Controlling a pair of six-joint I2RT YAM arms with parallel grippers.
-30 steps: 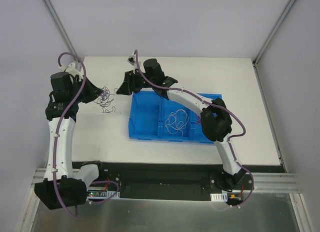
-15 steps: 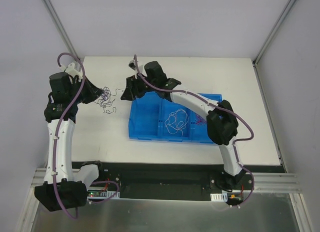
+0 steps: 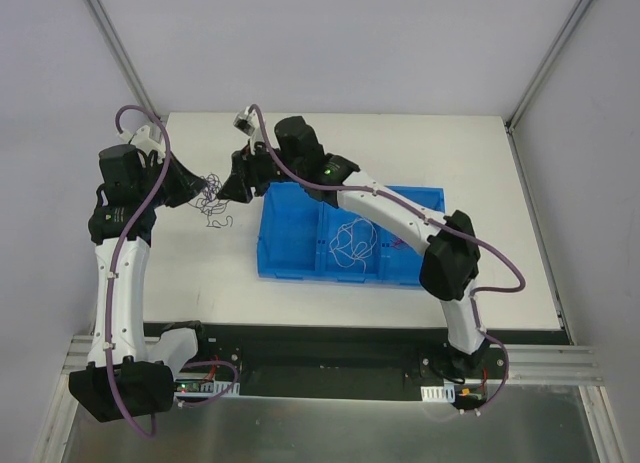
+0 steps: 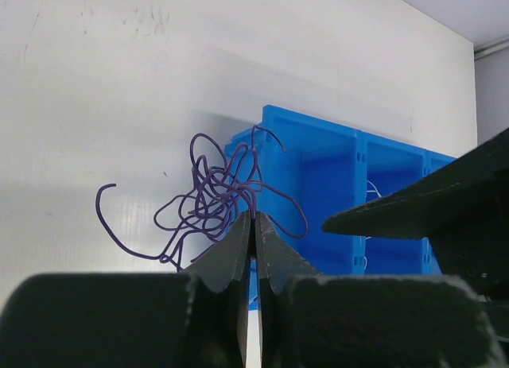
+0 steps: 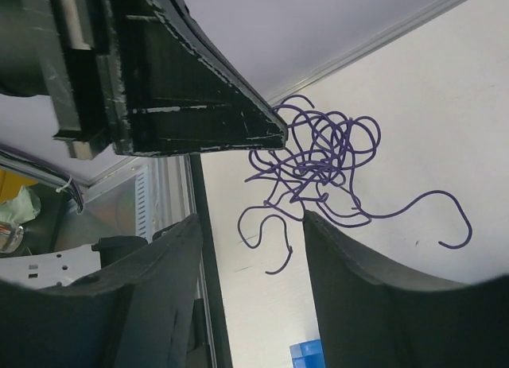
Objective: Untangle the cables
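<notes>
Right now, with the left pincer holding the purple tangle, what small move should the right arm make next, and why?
Probably ease the right pincer forward and close on the loose hooked strand between its open jaws. The left pincer is shut on the purple tangle, so a second grip could pull a strand free.

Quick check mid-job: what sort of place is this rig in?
Probably a lab test cell: a white table boxed in by plain grey walls, an aluminium rail along the near edge, a blue divided bin, and the left gripper pinching purple cables.
</notes>
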